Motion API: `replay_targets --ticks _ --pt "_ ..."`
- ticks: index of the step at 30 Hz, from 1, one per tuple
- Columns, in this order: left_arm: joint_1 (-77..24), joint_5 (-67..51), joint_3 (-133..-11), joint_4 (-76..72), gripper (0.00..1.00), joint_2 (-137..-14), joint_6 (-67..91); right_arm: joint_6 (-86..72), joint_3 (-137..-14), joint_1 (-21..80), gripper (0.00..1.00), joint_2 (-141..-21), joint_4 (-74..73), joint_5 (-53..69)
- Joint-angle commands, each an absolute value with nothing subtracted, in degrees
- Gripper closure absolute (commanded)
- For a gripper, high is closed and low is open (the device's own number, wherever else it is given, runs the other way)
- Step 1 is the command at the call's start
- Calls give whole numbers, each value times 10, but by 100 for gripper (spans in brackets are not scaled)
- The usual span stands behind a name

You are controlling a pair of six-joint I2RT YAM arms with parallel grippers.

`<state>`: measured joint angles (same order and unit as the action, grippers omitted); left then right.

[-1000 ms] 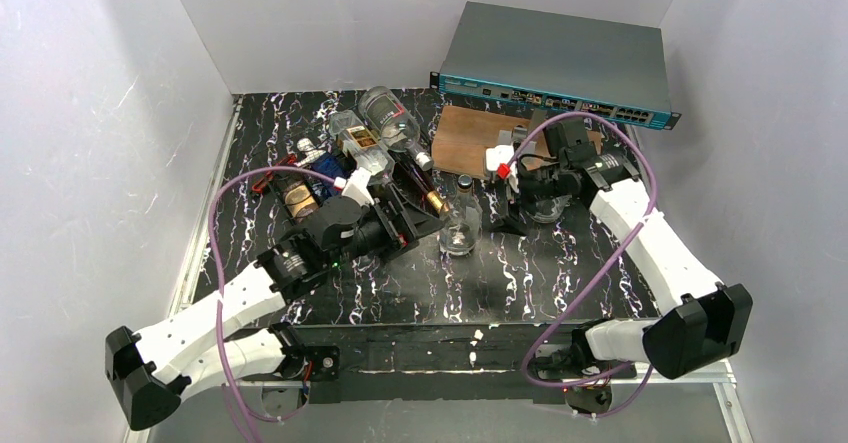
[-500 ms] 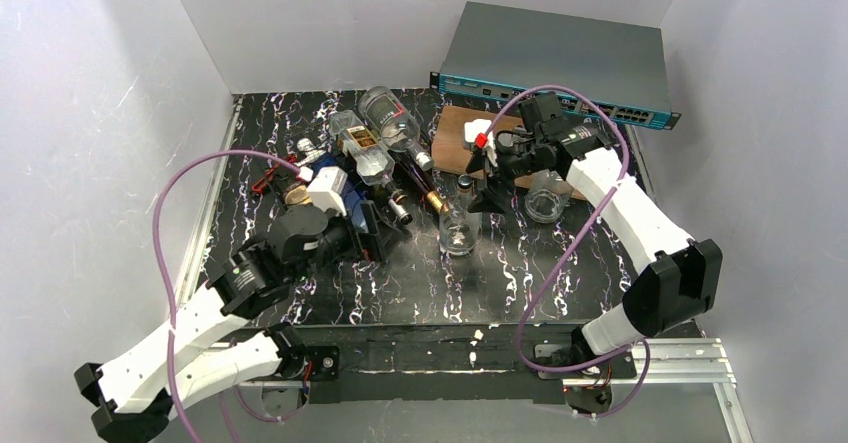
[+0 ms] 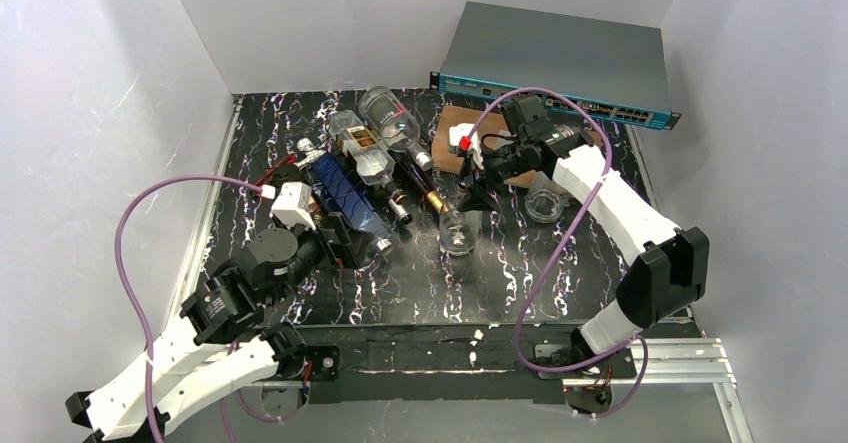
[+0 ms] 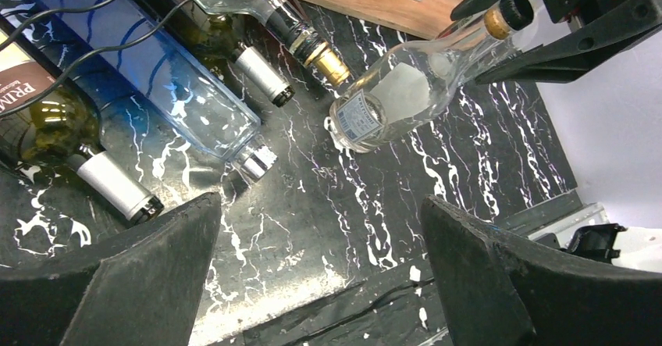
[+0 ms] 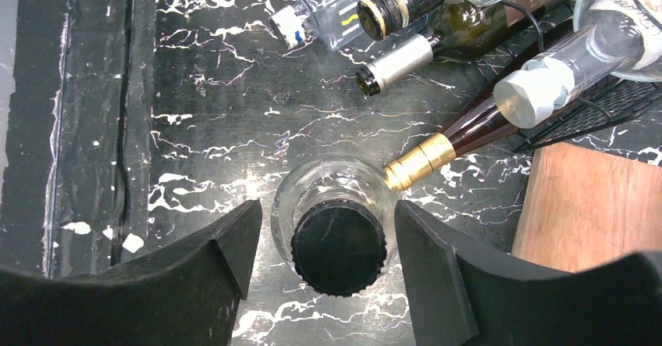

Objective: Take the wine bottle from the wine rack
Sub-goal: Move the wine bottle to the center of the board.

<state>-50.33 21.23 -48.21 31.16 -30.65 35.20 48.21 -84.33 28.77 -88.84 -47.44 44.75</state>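
The black wire wine rack (image 5: 601,108) holds several lying bottles: a blue one (image 3: 345,198), a dark wine bottle with a gold foil neck (image 3: 420,188) and a green wine bottle with a silver cap (image 4: 47,119). Off the rack, a clear bottle (image 3: 460,231) with a black cap (image 5: 338,248) stands upright on the marbled table. My right gripper (image 3: 470,195) straddles its neck from above, open, with a thin gap showing on each side of the cap. My left gripper (image 3: 345,243) hovers wide open and empty near the table's front, below the rack.
A brown wooden board (image 3: 470,138) lies behind the clear bottle, with a grey network switch (image 3: 560,63) beyond it. A short glass tumbler (image 3: 547,203) stands right of the right gripper. White walls close in the table on three sides.
My right gripper shifted slightly left to the clear bottle's cap, and its jaws have narrowed. The left arm drew back from the rack toward the front left.
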Motion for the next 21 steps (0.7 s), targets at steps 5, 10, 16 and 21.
replay_targets --ticks 5,10,16,21 --pt "-501 250 -476 317 2 -317 329 499 -878 292 40 -897 -484 479" --pt "-500 250 -478 317 2 -327 324 507 -881 293 57 -899 -491 482" --pt "-500 255 -469 312 2 -317 331 539 -901 291 81 -892 -530 495" --pt "-500 258 -459 310 2 -301 338 511 -910 258 91 -872 -523 477"
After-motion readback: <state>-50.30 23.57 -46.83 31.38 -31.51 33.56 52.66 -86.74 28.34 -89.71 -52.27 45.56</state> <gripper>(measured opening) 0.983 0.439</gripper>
